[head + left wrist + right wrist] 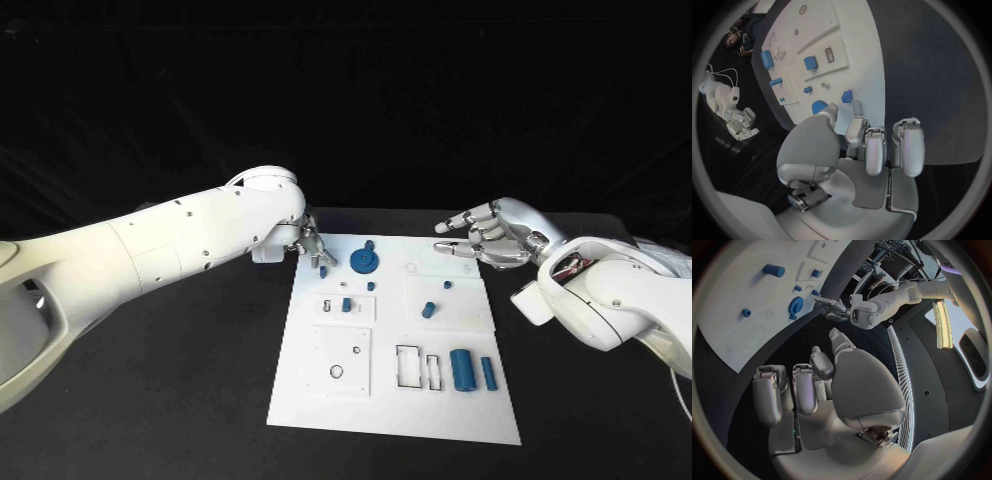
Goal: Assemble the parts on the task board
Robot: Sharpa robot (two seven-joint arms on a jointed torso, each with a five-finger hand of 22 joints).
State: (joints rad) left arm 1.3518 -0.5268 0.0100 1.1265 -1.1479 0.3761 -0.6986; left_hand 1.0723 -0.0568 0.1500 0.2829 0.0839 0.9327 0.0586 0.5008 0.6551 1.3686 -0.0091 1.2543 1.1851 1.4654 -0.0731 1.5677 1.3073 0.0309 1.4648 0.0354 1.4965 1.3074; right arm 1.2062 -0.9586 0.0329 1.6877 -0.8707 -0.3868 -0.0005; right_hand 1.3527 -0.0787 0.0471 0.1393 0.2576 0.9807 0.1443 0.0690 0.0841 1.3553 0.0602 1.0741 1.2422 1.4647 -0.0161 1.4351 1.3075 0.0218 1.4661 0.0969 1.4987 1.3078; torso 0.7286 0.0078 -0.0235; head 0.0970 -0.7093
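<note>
The white task board lies flat in the middle of the black table, its long side running away from the robot. At the board's far end a blue gear lies flat, with a small blue peg just beyond it and another small blue piece just on the near side of the gear. Toward the board's middle stand a short blue pin and a tilted blue piece. A small blue block sits beside an empty rectangular recess on the board's left half. Near the board's near right corner a large blue cylinder lies beside a thinner blue bar, both next to two empty rectangular slots. A round hole shows in the raised square panel at the board's near left.

The left robot hand hovers over the board's far left corner, just beside the gear; its fingers point down toward the board, slightly apart, and the wrist view shows nothing held between them. The right robot hand hangs just off the board's far right corner, above the table, with its fingers loosely curled and spread and nothing in its grasp.
</note>
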